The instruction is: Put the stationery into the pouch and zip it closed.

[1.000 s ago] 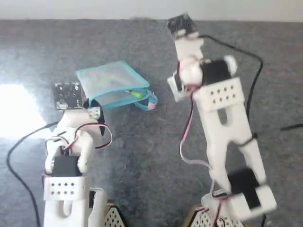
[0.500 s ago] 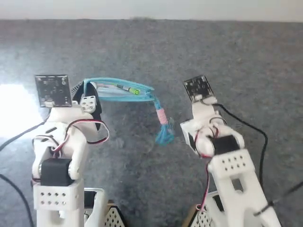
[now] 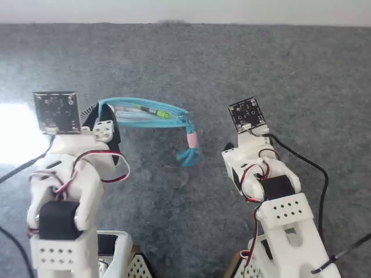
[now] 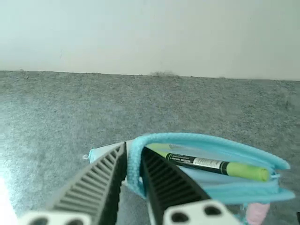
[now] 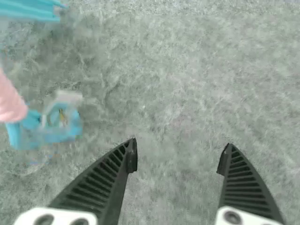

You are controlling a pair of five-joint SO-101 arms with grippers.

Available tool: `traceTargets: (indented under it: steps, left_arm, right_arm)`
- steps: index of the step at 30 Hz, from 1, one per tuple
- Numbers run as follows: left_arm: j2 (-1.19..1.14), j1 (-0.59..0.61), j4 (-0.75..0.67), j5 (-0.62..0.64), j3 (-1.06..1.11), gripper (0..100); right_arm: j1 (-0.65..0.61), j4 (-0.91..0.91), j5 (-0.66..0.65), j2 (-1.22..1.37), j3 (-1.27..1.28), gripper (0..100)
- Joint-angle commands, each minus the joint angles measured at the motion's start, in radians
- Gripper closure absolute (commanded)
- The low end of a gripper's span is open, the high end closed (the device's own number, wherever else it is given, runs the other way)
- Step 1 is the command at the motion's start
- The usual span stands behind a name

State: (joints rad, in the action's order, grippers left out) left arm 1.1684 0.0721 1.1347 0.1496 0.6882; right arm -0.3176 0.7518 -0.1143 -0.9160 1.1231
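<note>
Pouch (image 3: 133, 117) looks light and floppy, my left gripper (image 4: 132, 149) pinches its rim, right gripper (image 5: 180, 144) fingers are spread, so I'd grab the dangling zipper tassel (image 3: 189, 155).

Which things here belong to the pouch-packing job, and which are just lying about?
Job: pouch, held by the left end effector; green-capped pen inside it; tasselled zip pull; open right end effector.
Just there: grey table, cables, wall.
</note>
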Motion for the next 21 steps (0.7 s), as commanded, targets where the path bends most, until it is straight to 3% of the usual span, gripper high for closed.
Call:
traceTargets:
  steps: [1, 11, 17, 21]
  left_arm:
    - [0.0, -0.052, 0.003, -0.011, -0.096, 99]
    - [0.006, -0.072, -0.003, -0.017, -0.094, 99]
    - [0.008, -0.072, 0.0, -0.038, -0.097, 99]
    - [0.008, -0.072, 0.003, -0.038, -0.099, 99]
  right_arm:
    - [0.002, -0.085, 0.002, -0.036, 0.018, 72.5]
    - [-0.102, -0.131, 0.0, -0.036, 0.011, 72.8]
    - [-0.068, -0.354, -0.002, -0.036, 0.005, 72.8]
    - [-0.17, -0.364, -0.12, -0.038, 0.012, 72.6]
